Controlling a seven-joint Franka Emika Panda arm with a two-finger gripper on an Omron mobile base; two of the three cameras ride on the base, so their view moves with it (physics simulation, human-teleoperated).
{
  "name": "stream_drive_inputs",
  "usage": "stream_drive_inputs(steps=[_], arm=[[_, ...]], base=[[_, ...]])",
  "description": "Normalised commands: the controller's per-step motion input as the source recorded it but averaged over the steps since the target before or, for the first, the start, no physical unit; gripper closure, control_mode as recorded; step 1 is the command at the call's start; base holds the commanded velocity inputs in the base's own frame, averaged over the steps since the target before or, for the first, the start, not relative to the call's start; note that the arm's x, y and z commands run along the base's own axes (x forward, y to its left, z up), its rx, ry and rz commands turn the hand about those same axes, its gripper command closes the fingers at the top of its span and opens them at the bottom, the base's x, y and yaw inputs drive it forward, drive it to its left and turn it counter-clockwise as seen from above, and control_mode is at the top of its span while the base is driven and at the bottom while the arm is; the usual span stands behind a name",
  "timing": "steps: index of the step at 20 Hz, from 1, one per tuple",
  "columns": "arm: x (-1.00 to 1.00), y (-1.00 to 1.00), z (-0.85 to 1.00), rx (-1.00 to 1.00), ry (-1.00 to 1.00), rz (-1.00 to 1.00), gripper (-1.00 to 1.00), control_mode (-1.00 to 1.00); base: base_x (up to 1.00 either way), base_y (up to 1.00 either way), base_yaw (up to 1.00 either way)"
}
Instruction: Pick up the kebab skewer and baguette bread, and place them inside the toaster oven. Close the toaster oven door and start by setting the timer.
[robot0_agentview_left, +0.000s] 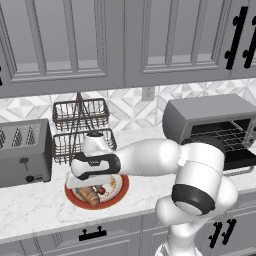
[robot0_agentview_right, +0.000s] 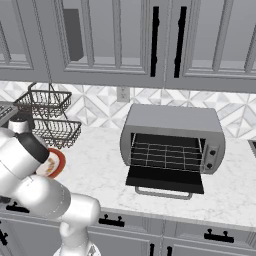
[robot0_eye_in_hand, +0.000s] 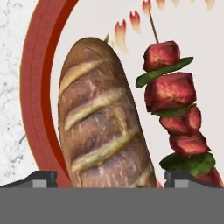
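Note:
The golden-brown baguette bread (robot0_eye_in_hand: 105, 127) lies on a red-rimmed plate (robot0_eye_in_hand: 39, 87), with the kebab skewer (robot0_eye_in_hand: 175, 113) of red-brown meat and green pieces right beside it. My gripper (robot0_eye_in_hand: 116, 180) hangs open just above the plate, one of its fingertips (robot0_eye_in_hand: 41, 179) on the left side of the loaf's near end, the other tip over the skewer's lower end. From the left base view the hand covers much of the plate (robot0_agentview_left: 117, 192), and the baguette bread (robot0_agentview_left: 90, 196) peeks out below it. The toaster oven (robot0_agentview_right: 172, 137) stands to the right, its door (robot0_agentview_right: 165, 180) folded down flat, wire rack exposed.
A grey four-slot toaster (robot0_agentview_left: 25, 150) stands left of the plate. A two-tier wire basket rack (robot0_agentview_left: 82, 125) is behind it against the tiled wall. Upper cabinets hang above the counter. Bare marble counter (robot0_agentview_right: 95, 170) lies between the plate and the oven.

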Motion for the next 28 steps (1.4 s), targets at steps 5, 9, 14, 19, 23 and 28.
stream_drive_inputs(steps=[5, 9, 14, 19, 23, 28], arm=[[0.0, 0.0, -0.12, 0.0, 0.0, 0.0, -1.0, -1.0], [0.0, 0.0, -0.15, 0.0, 0.0, 0.0, -1.0, -1.0], [0.0, -0.15, -0.13, 0.0, 0.0, 0.0, -1.0, -1.0], [0.0, -0.23, -0.07, 0.0, 0.0, 0.0, -1.0, -1.0], [0.0, 0.0, -0.24, 0.0, 0.01, -0.02, -1.0, -1.0], [0.0, 0.0, -0.23, 0.0, 0.03, -0.02, -1.0, -1.0]], base=[[0.0, 0.0, 0.0], [0.0, 0.0, 0.0], [0.0, 0.0, 0.0], [0.0, 0.0, 0.0], [0.0, 0.0, 0.0], [0.0, 0.0, 0.0]])
